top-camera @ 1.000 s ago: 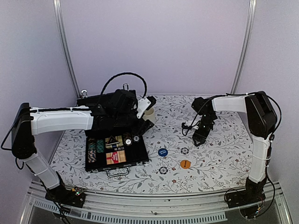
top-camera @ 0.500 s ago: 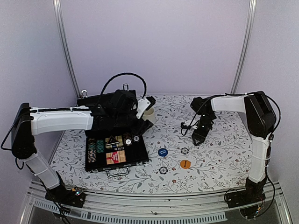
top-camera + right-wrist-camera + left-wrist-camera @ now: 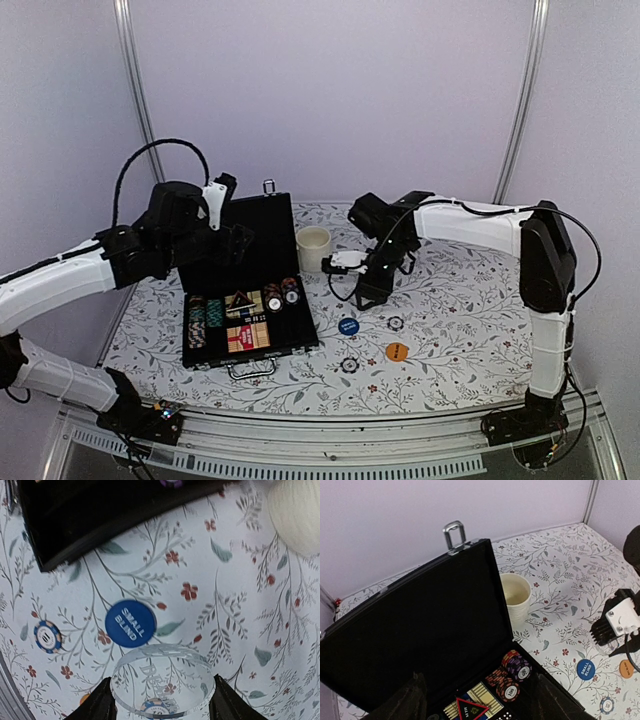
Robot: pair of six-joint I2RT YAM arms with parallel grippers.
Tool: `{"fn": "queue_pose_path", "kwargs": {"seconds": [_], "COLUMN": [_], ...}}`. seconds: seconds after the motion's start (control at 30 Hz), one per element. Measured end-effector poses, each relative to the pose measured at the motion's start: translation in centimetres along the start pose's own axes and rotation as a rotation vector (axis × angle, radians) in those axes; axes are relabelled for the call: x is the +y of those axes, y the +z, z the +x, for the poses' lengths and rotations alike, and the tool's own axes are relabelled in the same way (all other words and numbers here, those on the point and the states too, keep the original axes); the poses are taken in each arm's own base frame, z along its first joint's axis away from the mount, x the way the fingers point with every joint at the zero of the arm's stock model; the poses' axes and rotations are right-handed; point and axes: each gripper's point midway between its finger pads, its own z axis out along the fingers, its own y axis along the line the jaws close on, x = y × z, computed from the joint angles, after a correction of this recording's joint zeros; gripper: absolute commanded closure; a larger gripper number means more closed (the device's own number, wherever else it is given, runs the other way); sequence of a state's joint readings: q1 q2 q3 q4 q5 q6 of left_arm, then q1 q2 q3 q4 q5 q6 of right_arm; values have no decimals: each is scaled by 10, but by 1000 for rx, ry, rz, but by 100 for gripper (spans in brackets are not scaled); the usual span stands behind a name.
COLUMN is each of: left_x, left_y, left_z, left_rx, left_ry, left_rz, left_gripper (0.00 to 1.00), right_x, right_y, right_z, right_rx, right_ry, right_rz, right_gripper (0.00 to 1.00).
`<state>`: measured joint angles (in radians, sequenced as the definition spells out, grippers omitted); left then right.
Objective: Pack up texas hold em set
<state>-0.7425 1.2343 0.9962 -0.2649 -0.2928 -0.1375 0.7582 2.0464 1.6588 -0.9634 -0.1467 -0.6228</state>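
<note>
Finds left gripper point(image 3: 479, 696) drawn back up and leftward off the case point(image 3: 255, 245), fingers spread, holding nothing. Notes case open at front-left, lid upright, chips point(image 3: 205, 322) and cards point(image 3: 245, 338) inside, interior now unobstructed. Records right gripper point(image 3: 162, 705) swung leftward toward the case, clamped on a clear disc point(image 3: 162, 675). Judges drop-in next; blue disc point(image 3: 348, 326), orange disc point(image 3: 397, 351) and two stray chips point(image 3: 396, 322) left lying outside, right of the case
</note>
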Motion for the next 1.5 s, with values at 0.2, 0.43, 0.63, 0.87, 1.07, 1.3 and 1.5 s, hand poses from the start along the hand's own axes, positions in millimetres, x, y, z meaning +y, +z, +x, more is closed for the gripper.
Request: {"fn": "queue_pose_path", "kwargs": {"seconds": [0.2, 0.43, 0.63, 0.87, 1.07, 1.3, 1.5], "left_x": [21, 24, 23, 20, 19, 18, 18], "left_y": [-33, -44, -45, -45, -44, -44, -43], "left_z": [4, 9, 8, 15, 16, 17, 17], "left_rx": [-55, -71, -74, -64, -64, -62, -61], "left_ry": [-156, -235, -252, -260, -260, -259, -259], "left_rz": [-23, -16, -6, 11, 14, 19, 22], "left_gripper": [29, 30, 30, 30, 30, 30, 30], "right_x": [38, 86, 122, 138, 133, 133, 137], "right_y": [-24, -5, 29, 62, 73, 73, 71], "right_z": [-92, -167, -203, -211, -218, -229, -232], "right_rx": [-171, -297, -352, -362, -389, -433, -451], "right_ry": [-174, -282, -327, -327, -305, -299, -306], "right_rz": [-12, -96, -143, -165, -160, -169, -186], "right_gripper": [50, 47, 45, 44, 43, 40, 34]}}
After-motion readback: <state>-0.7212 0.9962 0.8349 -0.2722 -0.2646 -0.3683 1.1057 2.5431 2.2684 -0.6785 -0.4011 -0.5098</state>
